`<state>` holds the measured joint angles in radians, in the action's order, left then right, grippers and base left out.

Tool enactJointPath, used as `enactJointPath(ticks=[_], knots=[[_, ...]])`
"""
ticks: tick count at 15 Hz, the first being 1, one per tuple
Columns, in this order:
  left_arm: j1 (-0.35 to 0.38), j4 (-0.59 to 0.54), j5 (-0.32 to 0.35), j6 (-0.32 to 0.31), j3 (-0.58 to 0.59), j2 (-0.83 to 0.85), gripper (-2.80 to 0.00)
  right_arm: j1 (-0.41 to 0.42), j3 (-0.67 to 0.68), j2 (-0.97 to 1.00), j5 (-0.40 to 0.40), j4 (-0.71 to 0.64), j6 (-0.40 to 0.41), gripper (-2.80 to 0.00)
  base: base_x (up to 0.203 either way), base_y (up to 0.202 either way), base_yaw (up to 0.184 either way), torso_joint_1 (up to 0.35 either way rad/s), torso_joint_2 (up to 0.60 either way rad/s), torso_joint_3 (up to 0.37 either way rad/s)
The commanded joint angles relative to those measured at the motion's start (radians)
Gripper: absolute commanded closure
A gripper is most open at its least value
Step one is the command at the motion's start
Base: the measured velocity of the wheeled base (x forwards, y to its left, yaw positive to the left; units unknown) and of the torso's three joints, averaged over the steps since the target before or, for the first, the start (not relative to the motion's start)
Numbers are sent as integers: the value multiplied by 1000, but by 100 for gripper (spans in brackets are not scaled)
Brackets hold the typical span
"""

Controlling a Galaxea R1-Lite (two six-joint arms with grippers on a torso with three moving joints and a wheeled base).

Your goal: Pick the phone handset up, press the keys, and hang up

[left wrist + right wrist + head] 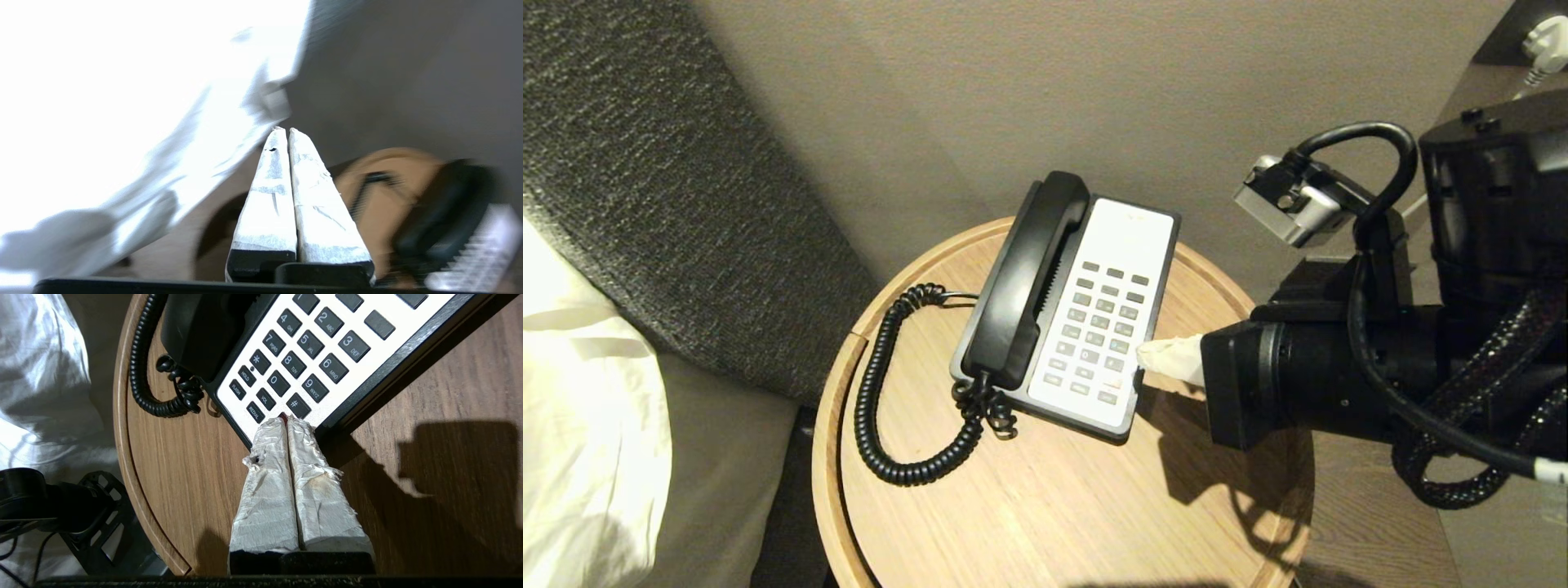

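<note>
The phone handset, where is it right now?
In the head view the phone handset lies in its cradle on the left side of the phone base, on the round wooden table.

Glossy black curved phone handset (1029, 278), cradled lengthwise on the base's left side, coiled cord (882, 392) looping from its near end

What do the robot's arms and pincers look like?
The right arm is chunky and black, with black cables looping over it and a small silver camera box on top. Both the right pincer and left pincer have tapered fingers wrapped in crinkly white tape.
</note>
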<state>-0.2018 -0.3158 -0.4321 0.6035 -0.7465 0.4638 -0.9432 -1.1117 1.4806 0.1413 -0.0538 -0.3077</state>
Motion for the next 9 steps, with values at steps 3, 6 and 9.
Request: enactJointPath(ticks=[3,6,9], knots=[[202,-138,11,-178,260,-294,0,1,6,-37,0,3,-7,0,0,0,0,0,0,0],[202,42,142,-391,458,-407,0,0,5,-48,-1,9,-7,0,0,0,0,0,0,0],[202,365,268,-586,704,-453,0,1,10,-71,-2,9,-7,0,0,0,0,0,0,0]])
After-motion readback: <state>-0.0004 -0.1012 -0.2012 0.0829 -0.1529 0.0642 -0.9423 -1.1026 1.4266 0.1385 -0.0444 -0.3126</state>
